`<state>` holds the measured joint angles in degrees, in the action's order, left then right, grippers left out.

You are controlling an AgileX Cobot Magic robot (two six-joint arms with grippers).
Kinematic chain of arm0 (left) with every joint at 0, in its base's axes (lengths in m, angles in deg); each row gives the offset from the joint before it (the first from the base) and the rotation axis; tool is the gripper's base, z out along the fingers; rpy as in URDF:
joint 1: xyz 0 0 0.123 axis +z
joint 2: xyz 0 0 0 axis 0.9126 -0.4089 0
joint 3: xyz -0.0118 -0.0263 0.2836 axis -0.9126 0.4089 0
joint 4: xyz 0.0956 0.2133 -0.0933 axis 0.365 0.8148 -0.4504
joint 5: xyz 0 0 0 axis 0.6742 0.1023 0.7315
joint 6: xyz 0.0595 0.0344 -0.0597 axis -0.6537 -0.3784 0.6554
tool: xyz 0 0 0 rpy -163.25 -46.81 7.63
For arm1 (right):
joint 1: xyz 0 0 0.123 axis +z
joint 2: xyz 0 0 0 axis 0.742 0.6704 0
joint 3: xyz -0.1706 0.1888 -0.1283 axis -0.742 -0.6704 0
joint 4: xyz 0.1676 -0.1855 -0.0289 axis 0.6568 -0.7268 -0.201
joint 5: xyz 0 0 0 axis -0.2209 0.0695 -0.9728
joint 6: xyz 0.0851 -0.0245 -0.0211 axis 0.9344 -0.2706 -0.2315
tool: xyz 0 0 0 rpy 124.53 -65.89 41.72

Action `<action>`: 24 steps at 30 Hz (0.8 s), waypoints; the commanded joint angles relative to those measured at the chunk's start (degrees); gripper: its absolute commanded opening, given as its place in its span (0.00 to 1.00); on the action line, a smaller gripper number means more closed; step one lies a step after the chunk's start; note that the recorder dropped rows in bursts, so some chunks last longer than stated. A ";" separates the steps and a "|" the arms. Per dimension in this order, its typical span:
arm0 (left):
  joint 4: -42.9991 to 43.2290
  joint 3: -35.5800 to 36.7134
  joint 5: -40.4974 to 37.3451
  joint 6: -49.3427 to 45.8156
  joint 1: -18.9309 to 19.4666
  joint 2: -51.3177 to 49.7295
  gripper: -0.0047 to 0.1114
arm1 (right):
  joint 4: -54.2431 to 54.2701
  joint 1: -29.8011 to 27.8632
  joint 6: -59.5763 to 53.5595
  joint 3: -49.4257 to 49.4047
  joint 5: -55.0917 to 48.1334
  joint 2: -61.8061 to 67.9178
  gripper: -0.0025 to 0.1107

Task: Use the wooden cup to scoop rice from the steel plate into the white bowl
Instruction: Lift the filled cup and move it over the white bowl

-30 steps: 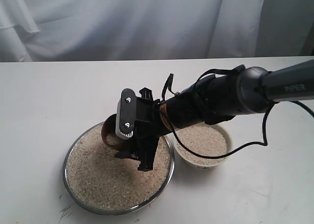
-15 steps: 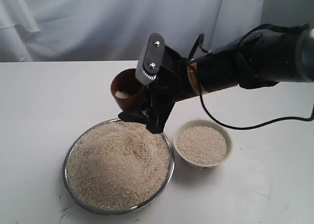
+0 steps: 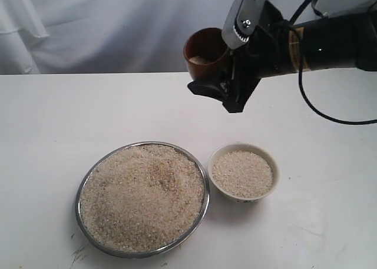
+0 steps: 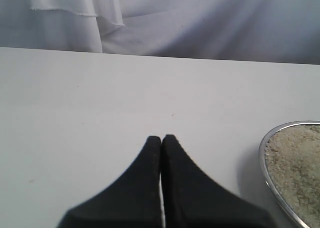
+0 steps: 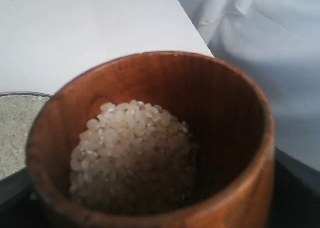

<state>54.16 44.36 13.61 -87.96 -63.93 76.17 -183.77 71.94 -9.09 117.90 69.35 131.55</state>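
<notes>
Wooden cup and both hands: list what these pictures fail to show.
Exterior view: the wooden cup has its base hidden behind the right hand.
Right wrist view: the cup fills the frame and hides nearly all of that hand.
Left wrist view: the left hand shows only closed tips; the edge cuts off the steel plate.
The exterior view misses the left hand.

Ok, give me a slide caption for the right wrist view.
Wooden cup partly filled with rice, held above the white table, with the steel plate at the edge of view.
</notes>
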 commanded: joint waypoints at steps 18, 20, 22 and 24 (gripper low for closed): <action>0.06 0.28 0.76 0.02 -0.15 0.24 0.04 | 0.56 -6.52 -30.23 -13.86 -16.52 -5.06 0.02; 0.06 0.28 0.76 0.02 -0.15 0.24 0.04 | 0.56 -6.52 -32.87 -15.01 -17.41 -5.06 0.02; 0.06 0.28 0.76 0.02 -0.15 0.24 0.04 | 0.56 -6.52 -38.38 -16.25 -19.68 -5.06 0.02; 0.06 0.28 0.76 0.02 -0.15 0.24 0.04 | 0.56 -6.04 -43.89 -16.92 -23.10 -5.06 0.02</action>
<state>54.16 44.36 13.61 -87.96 -63.93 76.17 -183.77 65.67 -47.99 101.56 49.38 127.26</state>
